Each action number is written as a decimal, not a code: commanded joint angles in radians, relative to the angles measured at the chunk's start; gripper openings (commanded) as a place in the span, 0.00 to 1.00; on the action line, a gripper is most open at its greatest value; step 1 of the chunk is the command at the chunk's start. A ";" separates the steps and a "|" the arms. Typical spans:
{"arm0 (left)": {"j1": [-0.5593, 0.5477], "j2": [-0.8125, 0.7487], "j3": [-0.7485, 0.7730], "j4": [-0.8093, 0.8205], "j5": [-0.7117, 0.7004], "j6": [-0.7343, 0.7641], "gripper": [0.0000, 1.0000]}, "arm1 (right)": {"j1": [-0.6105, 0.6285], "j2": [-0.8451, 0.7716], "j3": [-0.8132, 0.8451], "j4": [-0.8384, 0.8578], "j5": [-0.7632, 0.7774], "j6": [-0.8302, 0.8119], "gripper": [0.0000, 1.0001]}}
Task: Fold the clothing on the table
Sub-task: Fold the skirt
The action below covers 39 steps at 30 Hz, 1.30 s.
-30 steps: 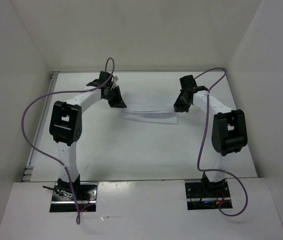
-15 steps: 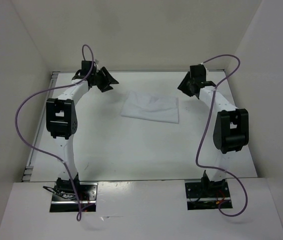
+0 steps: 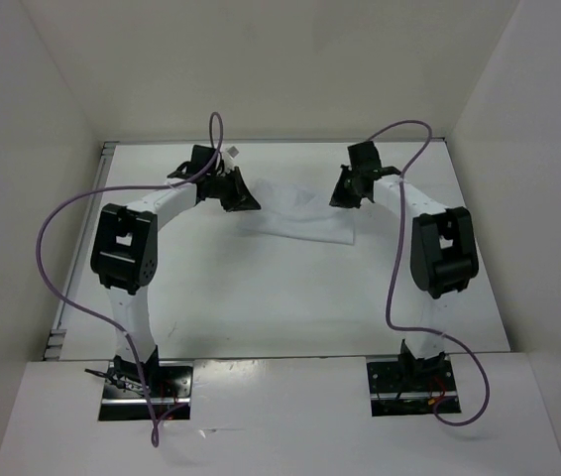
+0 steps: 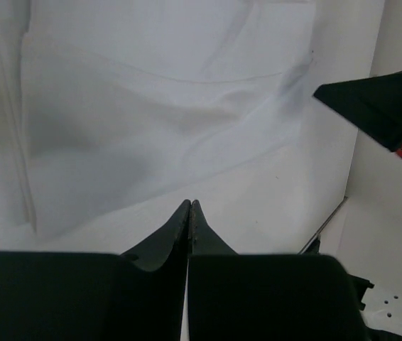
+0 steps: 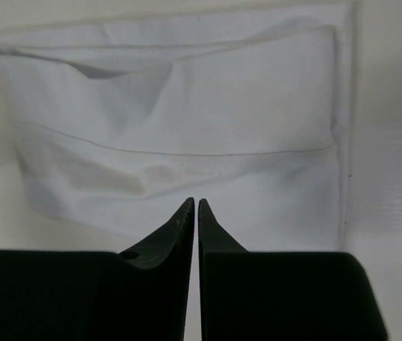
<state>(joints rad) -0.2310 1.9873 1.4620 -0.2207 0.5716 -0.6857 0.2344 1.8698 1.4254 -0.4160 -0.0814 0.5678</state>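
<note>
Item: the clothing (image 3: 305, 216), mid-table toward the far side, between the arms.
Change: you had both arms drawn back and the cloth lying flat; now the left gripper (image 3: 236, 193) and right gripper (image 3: 345, 193) sit at its far corners. Left jaws are pressed together, right nearly so; they pinch no cloth. This is probably a fresh approach for another fold.
Setting: matte white table (image 3: 261, 297), metal rail (image 3: 80, 248), white walls (image 3: 261, 69).

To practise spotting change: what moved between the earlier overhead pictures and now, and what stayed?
Half a second ago both arms were drawn back toward the corners. Now the left gripper and right gripper have swung inward to the ends of the clothing, both shut; they do not pinch it. The clothing stays a folded rectangle on the table.
</note>
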 commanded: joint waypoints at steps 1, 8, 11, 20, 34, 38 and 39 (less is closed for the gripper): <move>0.005 0.099 0.079 0.007 0.036 0.055 0.00 | 0.026 0.109 0.070 -0.050 -0.043 -0.022 0.08; -0.013 0.188 0.178 -0.070 -0.101 0.055 0.00 | 0.054 0.239 0.147 -0.112 -0.043 -0.003 0.08; -0.034 0.197 0.149 -0.127 -0.195 0.055 0.00 | 0.063 0.250 0.112 -0.121 -0.043 -0.003 0.08; -0.093 0.107 0.003 -0.279 -0.446 0.044 0.00 | 0.094 0.171 -0.072 -0.167 -0.052 0.006 0.12; -0.113 -0.110 -0.077 -0.359 -0.268 0.144 0.34 | 0.076 -0.156 -0.223 -0.207 -0.066 -0.037 0.55; -0.132 -0.140 0.053 -0.420 -0.145 0.262 0.52 | -0.003 -0.225 -0.210 -0.263 -0.064 -0.069 0.59; -0.133 -0.128 0.078 -0.452 -0.136 0.293 0.52 | -0.018 -0.251 -0.210 -0.264 -0.055 -0.081 0.59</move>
<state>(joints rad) -0.3500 1.9236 1.4391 -0.6048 0.3290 -0.5175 0.2626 1.6924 1.1854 -0.6205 -0.1677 0.5316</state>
